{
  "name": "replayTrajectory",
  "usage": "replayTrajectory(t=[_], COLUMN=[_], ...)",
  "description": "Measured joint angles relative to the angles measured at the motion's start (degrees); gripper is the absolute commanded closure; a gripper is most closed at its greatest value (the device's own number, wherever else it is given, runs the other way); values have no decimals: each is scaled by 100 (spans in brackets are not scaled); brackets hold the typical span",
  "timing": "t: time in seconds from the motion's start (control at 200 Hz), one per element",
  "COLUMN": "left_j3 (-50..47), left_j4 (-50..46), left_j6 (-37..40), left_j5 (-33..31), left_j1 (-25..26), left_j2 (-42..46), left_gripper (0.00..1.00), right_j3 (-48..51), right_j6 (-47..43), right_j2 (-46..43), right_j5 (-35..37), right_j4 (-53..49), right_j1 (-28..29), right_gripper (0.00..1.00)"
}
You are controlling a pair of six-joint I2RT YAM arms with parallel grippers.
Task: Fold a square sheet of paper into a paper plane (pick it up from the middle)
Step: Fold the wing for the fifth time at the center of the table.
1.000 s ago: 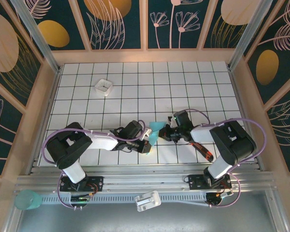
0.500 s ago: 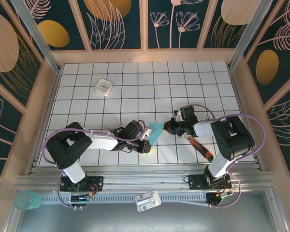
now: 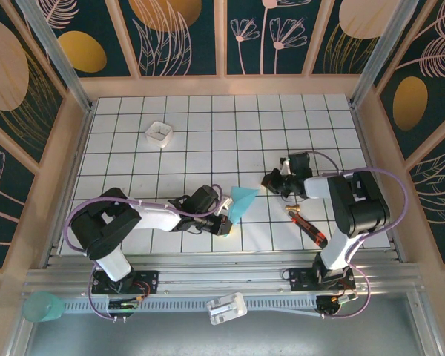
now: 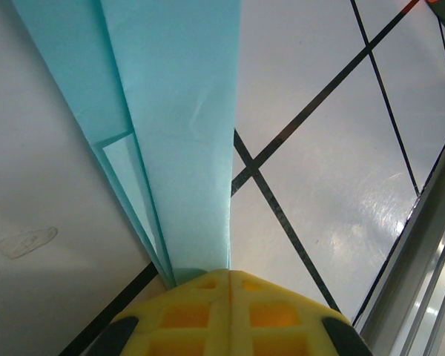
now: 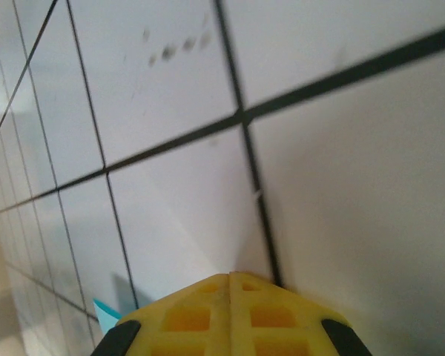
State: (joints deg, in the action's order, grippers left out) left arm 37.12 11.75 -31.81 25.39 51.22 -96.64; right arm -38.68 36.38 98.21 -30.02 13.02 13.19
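A: From above, the left gripper (image 3: 225, 217) pinches the plane (image 3: 243, 199) by its near end, low on the table (image 3: 208, 148), near the front.
B: The right gripper (image 3: 271, 180) sits near it, not touching. A tool (image 3: 308, 227) lies beside that arm.
A: Left wrist: clamped tight on layered folds, with the paper running up and away.
B: Right wrist: 2 tips pressed together, nothing between them. A blue corner shows at lower left.

Paper plane (image 3: 242, 200) is pinched at the tip of left gripper (image 3: 226, 218) and fanned out ahead of it. Right gripper (image 3: 269, 181) is closed, near the plane but apart. Red-and-black tool (image 3: 308, 227) is laid behind it.
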Motion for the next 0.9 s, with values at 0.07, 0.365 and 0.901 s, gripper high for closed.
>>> replayTrajectory(t=[0.07, 0.365, 0.901], left_j3=[0, 15, 81], left_j4=[-92, -304, 181], left_j6=[-94, -605, -1182], left_j5=[-35, -190, -144], left_j1=[11, 31, 31], left_j2=[59, 306, 291], left_gripper=[97, 70, 96], right_j3=[-4, 343, 960], right_j6=[-66, -286, 212], right_j2=[-122, -1991, -1001], right_j5=[39, 363, 365], right_j4=[-76, -275, 706], right_j1=[-46, 732, 2017], right_gripper=[100, 100, 100])
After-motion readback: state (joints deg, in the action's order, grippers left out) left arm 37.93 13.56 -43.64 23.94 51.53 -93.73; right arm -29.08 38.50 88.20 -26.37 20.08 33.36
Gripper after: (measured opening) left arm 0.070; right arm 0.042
